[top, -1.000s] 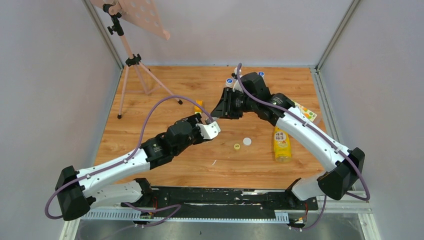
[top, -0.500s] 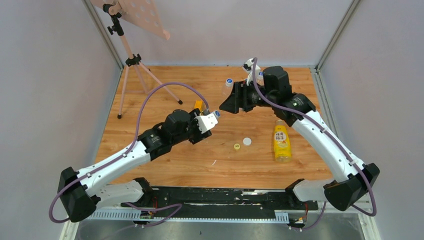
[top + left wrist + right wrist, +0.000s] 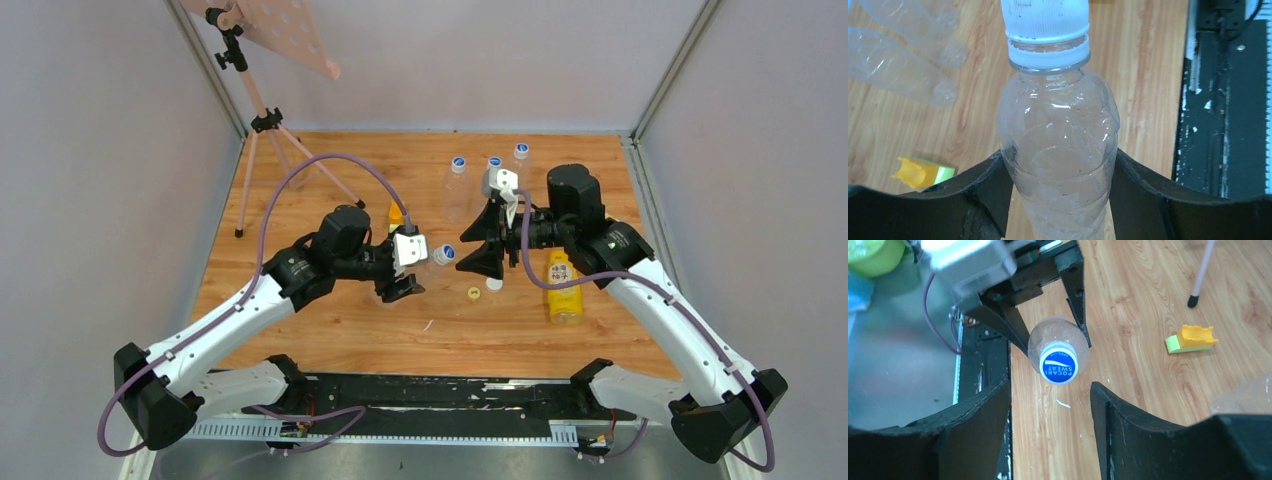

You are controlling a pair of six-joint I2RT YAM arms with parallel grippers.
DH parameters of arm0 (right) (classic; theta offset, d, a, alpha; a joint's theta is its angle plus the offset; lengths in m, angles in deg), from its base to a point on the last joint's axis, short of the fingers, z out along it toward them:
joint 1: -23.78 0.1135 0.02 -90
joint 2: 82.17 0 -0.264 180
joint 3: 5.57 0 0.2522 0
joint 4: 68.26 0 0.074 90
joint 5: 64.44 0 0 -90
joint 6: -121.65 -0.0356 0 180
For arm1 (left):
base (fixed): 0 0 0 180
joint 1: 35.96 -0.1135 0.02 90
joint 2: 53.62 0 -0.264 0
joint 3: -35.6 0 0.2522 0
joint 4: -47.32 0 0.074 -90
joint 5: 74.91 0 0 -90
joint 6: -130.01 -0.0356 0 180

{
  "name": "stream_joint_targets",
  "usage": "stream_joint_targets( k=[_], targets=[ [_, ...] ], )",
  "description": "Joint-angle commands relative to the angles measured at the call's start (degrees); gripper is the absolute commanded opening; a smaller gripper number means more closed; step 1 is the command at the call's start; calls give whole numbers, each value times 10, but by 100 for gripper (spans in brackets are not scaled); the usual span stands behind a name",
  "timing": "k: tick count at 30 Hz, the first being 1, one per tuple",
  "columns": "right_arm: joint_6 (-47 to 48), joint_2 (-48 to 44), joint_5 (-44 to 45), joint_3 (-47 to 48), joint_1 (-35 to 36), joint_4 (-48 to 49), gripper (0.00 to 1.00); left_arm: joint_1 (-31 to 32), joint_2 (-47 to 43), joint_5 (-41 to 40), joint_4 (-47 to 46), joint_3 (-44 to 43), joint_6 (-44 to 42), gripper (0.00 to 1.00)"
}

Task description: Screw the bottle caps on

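The clear bottle [image 3: 1058, 150] is cut off at cap and base; the white cap [image 3: 492, 286] is partly hidden by the right gripper [image 3: 466, 255]

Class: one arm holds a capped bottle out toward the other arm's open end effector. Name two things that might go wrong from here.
1. The left end effector clamps the bottle on its thin clear body; twisting the blue cap may spin or crush it.
2. The open right end effector hangs over the loose yellow cap and white cap; dipping lower might knock them away.
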Motion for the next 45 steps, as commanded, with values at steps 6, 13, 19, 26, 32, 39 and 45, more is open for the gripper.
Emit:
stream_joint_targets(
  k=[6,13,19,26,32,39,45],
  targets=[
    [192,-14,-107,-26,2,8,56,-2,-6,96,23,-50,-23,38],
    [204,1,-121,-21,2,10,50,-2,5,105,30,-60,-22,38],
    [199,1,-125,-17,4,24,49,-1,17,115,25,-64,-15,37],
    [187,6,-131,-16,9,40,45,-2,29,116,27,-72,-10,37],
    [163,19,-130,-16,11,41,26,-2,29,109,24,-79,-8,36],
    [-52,63,-18,-13,27,102,0,22,19,-58,-30,-77,4,34],
    [-450,169,227,53,22,31,0,133,26,-397,-155,-35,-45,33]
  ],
)
